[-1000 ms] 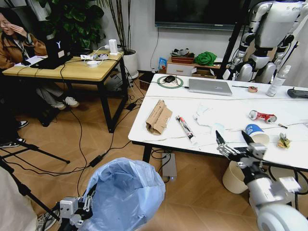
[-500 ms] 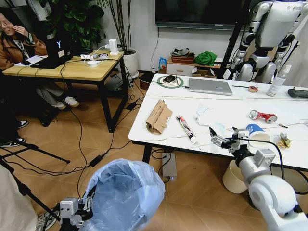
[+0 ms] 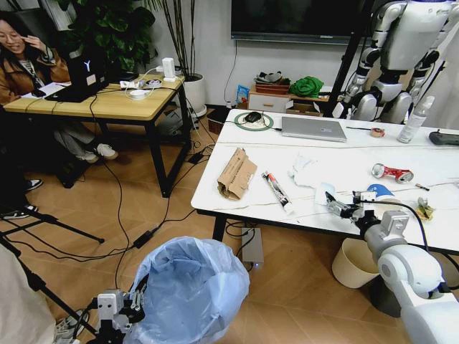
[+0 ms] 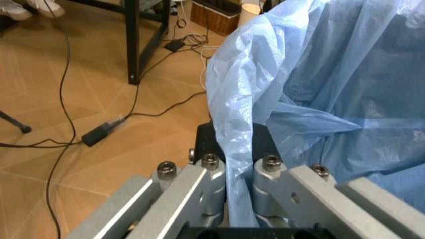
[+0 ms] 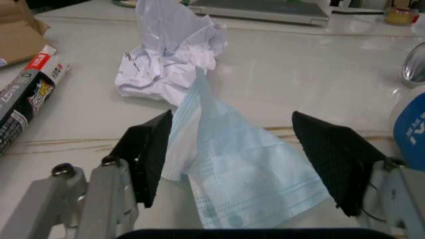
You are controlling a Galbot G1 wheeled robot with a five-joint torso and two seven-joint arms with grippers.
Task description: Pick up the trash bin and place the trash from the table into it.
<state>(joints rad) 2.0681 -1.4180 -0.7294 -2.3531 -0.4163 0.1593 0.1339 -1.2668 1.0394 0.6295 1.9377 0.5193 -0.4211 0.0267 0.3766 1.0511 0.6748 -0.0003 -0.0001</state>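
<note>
The trash bin, lined with a crinkly light-blue bag, stands low in front of me. My left gripper is shut on its bag rim. On the white table lie brown cardboard, a thin wrapper, white tissues, a red can and a blue-white cup. My right gripper is open at the table's near edge. In the right wrist view its gripper straddles a pale blue face mask, with a crumpled tissue just beyond.
A cream round bin stands under the table's near edge. A laptop lies at the table's far side, with another robot behind it. A yellow-wood desk is at left. Cables cross the floor.
My right gripper has moved down and across toward the mask, now straddling it. The left gripper and bin shifted only slightly.
</note>
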